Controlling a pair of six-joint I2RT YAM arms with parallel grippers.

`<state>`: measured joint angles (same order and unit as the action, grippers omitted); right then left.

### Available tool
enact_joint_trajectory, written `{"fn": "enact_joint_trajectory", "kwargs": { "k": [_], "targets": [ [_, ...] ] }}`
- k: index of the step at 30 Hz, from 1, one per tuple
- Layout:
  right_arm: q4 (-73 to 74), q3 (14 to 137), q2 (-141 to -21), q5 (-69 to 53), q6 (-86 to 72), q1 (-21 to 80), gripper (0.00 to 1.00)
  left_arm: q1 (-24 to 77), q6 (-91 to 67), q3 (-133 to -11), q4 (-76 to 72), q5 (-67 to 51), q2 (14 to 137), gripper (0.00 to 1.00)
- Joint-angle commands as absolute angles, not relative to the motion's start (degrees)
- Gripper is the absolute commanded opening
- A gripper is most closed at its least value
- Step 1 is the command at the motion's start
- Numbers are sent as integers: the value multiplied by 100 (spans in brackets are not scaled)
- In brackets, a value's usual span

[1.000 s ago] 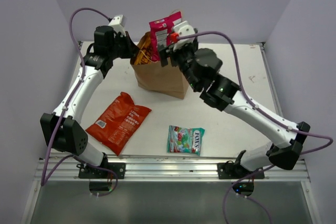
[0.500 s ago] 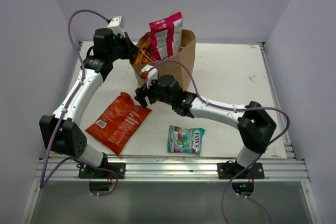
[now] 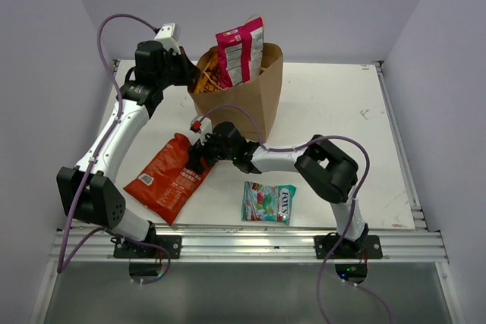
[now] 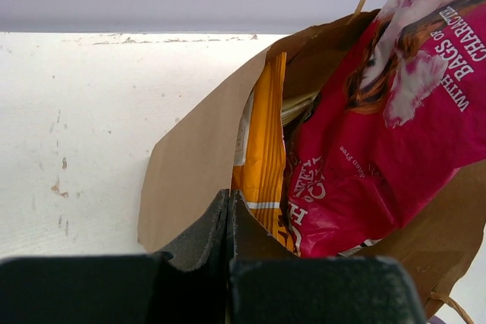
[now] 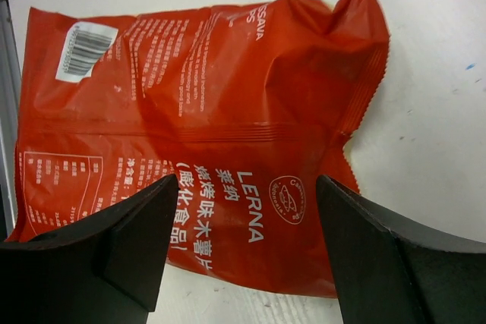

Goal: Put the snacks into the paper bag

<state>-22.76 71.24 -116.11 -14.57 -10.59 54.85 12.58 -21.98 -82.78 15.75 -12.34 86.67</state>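
found the red-orange chip bag (image 3: 171, 177) lying flat on the worktop (image 3: 334, 111), left of the teal candy packet (image 3: 268, 202) and in front of the paper bag (image 3: 243, 104). saw the right jaws spread wide and hanging low over the side of the chip bag nearest the paper bag, one jaw on each side of the printed panel in the wrist view, holding nothing. could not tell about contact with the foil. saw the left jaws pressed together on the rim of the paper bag, pinching the brown paper and apparently keeping the mouth open. noted the magenta bag (image 3: 239, 55) standing out of the top, with the orange-yellow bag (image 4: 262, 149) beside it inside.

judged the chip bag light, soft, air-filled and a little slippery, with brittle contents. best to take hold at an edge or at the crimped end seam, not across the puffed middle, and to close gently. expected some sagging and swinging once lifted.
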Motion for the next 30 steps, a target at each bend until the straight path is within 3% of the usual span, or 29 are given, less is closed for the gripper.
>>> {"fn": "enact_joint_trajectory", "kwargs": {
  "k": [1,16,18,19,20,24,30],
  "targets": [
    [-2689,7470,-11706,-1915,-1257,5493,77,1283,-2250,-8402,1257,-1125,8420,0],
    [-2435,7831,-12471,-2153,-1310,5642,69,1283,-2241,-8367,1301,-1169,8438,0],
    [-2365,7831,-12524,-1996,-1222,5678,64,1283,-2232,-8367,1292,-1178,8411,0],
    [-2321,7848,-12542,-1926,-1143,5695,59,1283,-2215,-8367,1309,-1178,8402,0],
    [-2242,7866,-12568,-1812,-1116,5704,43,1283,-2215,-8376,1310,-1186,8385,0],
    [-2040,7910,-12604,-1548,-1116,5713,3,1283,-2197,-8376,1318,-1178,8350,0],
    [-1408,7339,-11130,-714,-643,5713,0,1283,-2127,-8429,1397,-1116,8315,0]
  ]
}}
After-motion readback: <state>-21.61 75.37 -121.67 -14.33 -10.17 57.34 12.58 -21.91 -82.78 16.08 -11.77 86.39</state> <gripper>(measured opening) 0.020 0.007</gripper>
